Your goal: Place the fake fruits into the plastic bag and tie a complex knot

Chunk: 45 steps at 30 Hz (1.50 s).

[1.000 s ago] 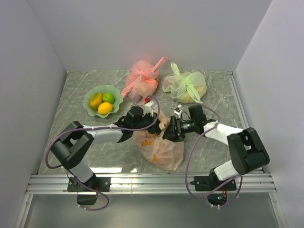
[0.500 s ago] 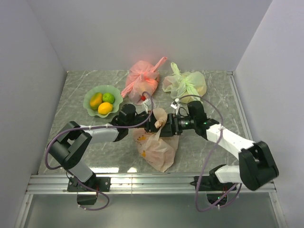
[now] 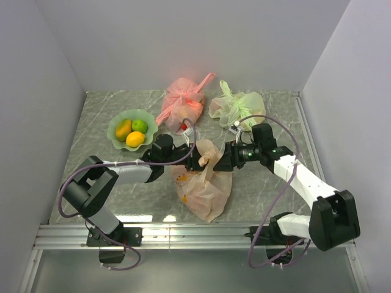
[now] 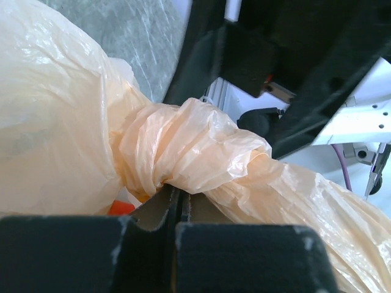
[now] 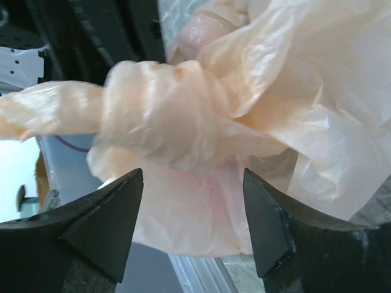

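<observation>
The pale orange plastic bag (image 3: 206, 186) lies at mid-table with fake fruits (image 3: 182, 178) showing dimly through it. Its handles are twisted into a knot (image 3: 208, 157), seen close up in both wrist views (image 4: 183, 143) (image 5: 165, 110). My left gripper (image 3: 194, 161) (image 4: 177, 198) is shut on the bag's plastic right under the knot, and a handle end (image 4: 305, 207) trails off to the right. An orange-red fruit (image 4: 121, 208) peeks out beside the fingers. My right gripper (image 3: 223, 161) (image 5: 192, 186) is open just right of the knot, its fingers straddling loose bag plastic without pinching it.
A pale green scalloped dish (image 3: 115, 135) at the left holds an orange (image 3: 123, 128), a green (image 3: 140, 125) and a yellow fruit (image 3: 135, 139). A pink tied bag (image 3: 183, 105) and a light green tied bag (image 3: 243, 110) sit at the back. Walls close in on three sides.
My right gripper has risen a little and begun to close just right of the knot, its arm stretching out. My left gripper stayed shut on the bag and rose slightly.
</observation>
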{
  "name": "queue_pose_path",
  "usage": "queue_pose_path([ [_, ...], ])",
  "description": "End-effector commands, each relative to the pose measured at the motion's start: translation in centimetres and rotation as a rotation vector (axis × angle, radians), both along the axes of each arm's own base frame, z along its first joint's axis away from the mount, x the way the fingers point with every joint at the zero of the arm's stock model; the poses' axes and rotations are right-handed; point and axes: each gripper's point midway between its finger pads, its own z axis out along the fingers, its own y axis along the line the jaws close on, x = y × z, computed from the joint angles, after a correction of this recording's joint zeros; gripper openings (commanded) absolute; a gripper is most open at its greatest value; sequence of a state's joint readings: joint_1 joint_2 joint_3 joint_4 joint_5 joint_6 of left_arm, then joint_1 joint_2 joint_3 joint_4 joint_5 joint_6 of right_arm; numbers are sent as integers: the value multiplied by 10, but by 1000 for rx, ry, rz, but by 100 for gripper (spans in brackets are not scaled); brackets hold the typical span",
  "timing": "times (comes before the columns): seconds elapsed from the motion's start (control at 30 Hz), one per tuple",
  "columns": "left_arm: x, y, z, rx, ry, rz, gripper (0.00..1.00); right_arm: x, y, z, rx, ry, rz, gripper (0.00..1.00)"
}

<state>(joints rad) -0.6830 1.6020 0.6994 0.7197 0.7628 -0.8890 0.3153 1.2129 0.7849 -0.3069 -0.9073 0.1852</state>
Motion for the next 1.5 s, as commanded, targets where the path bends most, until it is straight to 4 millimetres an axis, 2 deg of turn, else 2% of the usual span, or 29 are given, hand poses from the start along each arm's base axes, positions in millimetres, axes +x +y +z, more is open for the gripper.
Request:
queue_pose_path([
  [0.0,-1,-2,10,-38,-45,-24,0,11,9,12,49,-29,29,68],
  [0.03,0,-1,7,-29,-37,-17,0,10,11,16,64,-30,35,62],
  [0.07,2,-2,4,-20,-33,-8,0,10,13,23,86,-49,53,48],
  [0.13,3,-2,1,-11,-27,-2,0,2,17,35,131,-55,88,39],
  [0.17,4,-2,-1,-9,-25,-2,0,1,19,38,146,-69,101,25],
  [0.27,10,-2,-10,20,-10,20,0,-9,24,48,172,-62,145,1],
  [0.37,15,-5,-12,14,-17,31,0,-20,31,54,192,-46,190,0],
  [0.43,14,-9,-11,-19,13,17,0,-21,35,48,183,-37,196,0],
  [0.5,15,-13,6,-91,8,7,0,-25,40,37,171,0,217,0],
  [0.57,13,-15,13,-133,17,-16,0,-27,42,28,151,17,223,0],
  [0.6,11,-16,24,-175,19,-30,0,-26,43,24,138,24,219,0],
  [0.7,4,-16,29,-196,34,-63,0,-23,38,18,83,5,206,1],
  [0.77,3,-13,30,-190,36,-56,0,-21,31,21,40,-35,204,11],
  [0.83,-1,-11,26,-181,42,-55,0,-18,20,33,31,-93,187,20],
  [0.87,-1,-10,28,-182,38,-49,0,-17,16,40,26,-100,172,29],
  [0.9,-1,-9,26,-176,34,-44,0,-15,10,51,28,-141,145,33],
  [0.97,-2,-8,26,-172,30,-46,0,-5,-2,64,37,-169,80,44],
  [1.03,-2,-8,25,-169,23,-45,0,-1,-11,72,40,-174,36,44],
  [1.07,-2,-8,25,-169,22,-45,0,6,-18,73,41,-173,-1,37],
  [1.1,-2,-8,25,-169,19,-46,0,9,-21,72,33,-170,-26,34],
  [1.27,-2,-9,24,-170,15,-54,0,37,-37,44,-60,-179,-163,22],
  [1.37,-2,-8,25,-171,12,-52,0,51,-38,28,-101,-157,-205,21],
  [1.47,-2,-8,21,-159,18,-49,0,47,-29,18,-92,-123,-154,24],
])
